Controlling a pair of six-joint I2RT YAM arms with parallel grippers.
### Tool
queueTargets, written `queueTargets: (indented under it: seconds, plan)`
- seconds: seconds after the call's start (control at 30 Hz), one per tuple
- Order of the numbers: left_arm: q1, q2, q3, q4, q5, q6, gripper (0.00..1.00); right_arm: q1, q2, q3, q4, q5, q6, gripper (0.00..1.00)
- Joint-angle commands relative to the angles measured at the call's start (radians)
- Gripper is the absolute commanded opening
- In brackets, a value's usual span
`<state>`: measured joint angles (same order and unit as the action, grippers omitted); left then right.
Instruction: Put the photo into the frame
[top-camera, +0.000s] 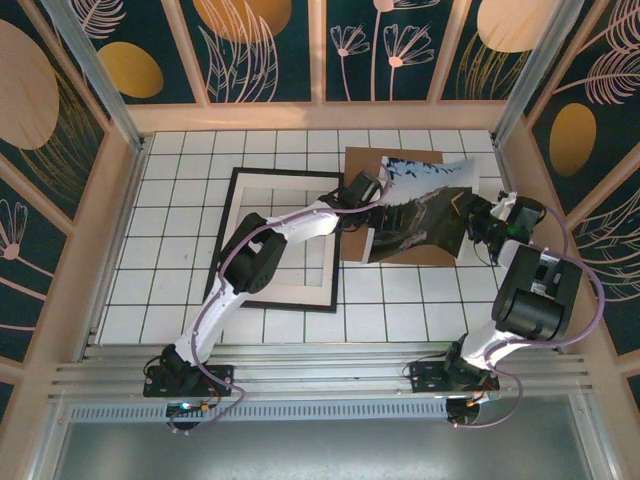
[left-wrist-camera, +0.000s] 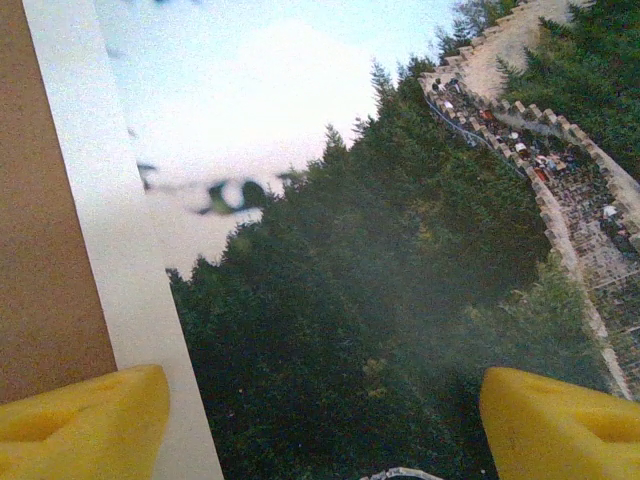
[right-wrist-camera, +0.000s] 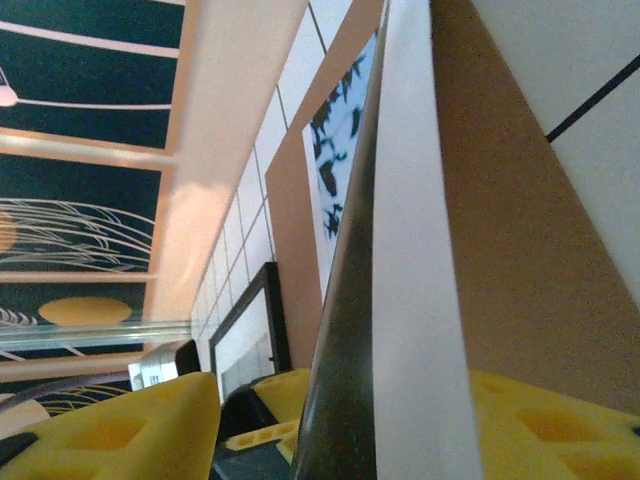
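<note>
Photo (top-camera: 420, 205): on board (top-camera: 365, 160), right edge raised.
Frame (top-camera: 225, 235): just left of board.
Left gripper (left-wrist-camera: 322, 428): jaws apart over photo.
Right gripper (right-wrist-camera: 330, 425): astride photo edge; grip unclear.

Nothing legible anywhere: no words, labels, brand marks, numbers or signs. On the photo (left-wrist-camera: 380, 300) beneath the left gripper (left-wrist-camera: 325, 425), printed scenery only, without caption. On the frame (top-camera: 285, 173) near that gripper, plain black, unmarked. On the wall panels (top-camera: 260, 45) beyond it, leaf and flower patterns, no lettering.
</note>
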<state>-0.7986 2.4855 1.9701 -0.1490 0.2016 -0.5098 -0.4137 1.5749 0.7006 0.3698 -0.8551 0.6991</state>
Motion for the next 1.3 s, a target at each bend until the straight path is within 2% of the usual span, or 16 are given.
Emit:
queueTargets:
  seconds: [0.0,0.43,0.6,0.77,0.93,1.07,1.27]
  plan:
    - [0.001,-0.028,-0.025,-0.031,0.010,-0.015,0.81,-0.018,-0.032,0.033,-0.073,-0.015,-0.067,0.55]
    - [0.004,-0.038,-0.013,-0.037,-0.020,0.006,0.81,-0.023,-0.046,0.049,-0.107,-0.033,-0.073,0.18]
    - [0.004,-0.069,-0.023,-0.040,-0.062,0.032,0.82,-0.010,-0.070,0.061,-0.130,-0.029,-0.073,0.11]
    - [0.005,-0.118,-0.053,-0.033,-0.122,0.067,0.82,0.017,-0.087,0.072,-0.163,-0.002,-0.081,0.08]
    - [0.004,-0.253,-0.187,0.060,-0.177,0.101,0.84,0.073,-0.109,0.088,-0.182,0.069,-0.062,0.01]
    - [-0.008,-0.434,-0.405,0.261,-0.150,0.138,0.84,0.125,-0.121,0.110,-0.181,0.140,-0.017,0.00]
    - [-0.109,-0.633,-0.679,0.511,-0.152,0.373,0.84,0.196,-0.116,0.153,-0.173,0.219,0.085,0.00]
